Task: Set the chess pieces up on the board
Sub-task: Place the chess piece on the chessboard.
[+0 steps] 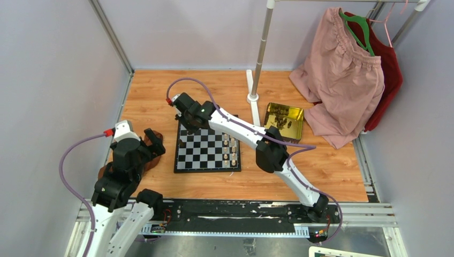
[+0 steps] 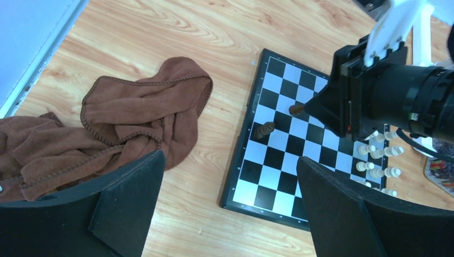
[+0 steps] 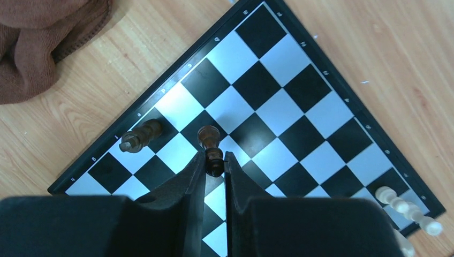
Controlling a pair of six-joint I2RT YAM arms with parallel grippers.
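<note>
The wooden tabletop [image 1: 332, 166] carries everything. At its far right, pink and red garments [image 1: 342, 80] hang from a rack and play no part in this job. The board [image 1: 198, 155] lies flat near the middle, its left edge just beside a crumpled brown cloth [image 2: 134, 115]. Behind its right corner, a little apart, sits a gold tray [image 1: 284, 120] with a few small dark things in it, too small to name.

The left end effector [image 2: 230, 160] hangs over the cloth and the board's left edge with its jaws spread wide and nothing between them. The right end effector [image 3: 215, 160] reaches across to the board's far left corner, clenched on a dark piece [image 3: 210, 136] pinched between its fingertips over a square. Whether the base touches the board cannot be told.

The cream-white pieces [image 1: 229, 150] stand in two files along the board's right edge. A second dark piece [image 3: 140, 136] sits on an edge square near the held one; it stands upright.

These figures look light, rigid and smooth, with narrow bases, so they likely tip at a nudge. The best hold is probably high on the slim stem, from straight above, with a gentle release.
</note>
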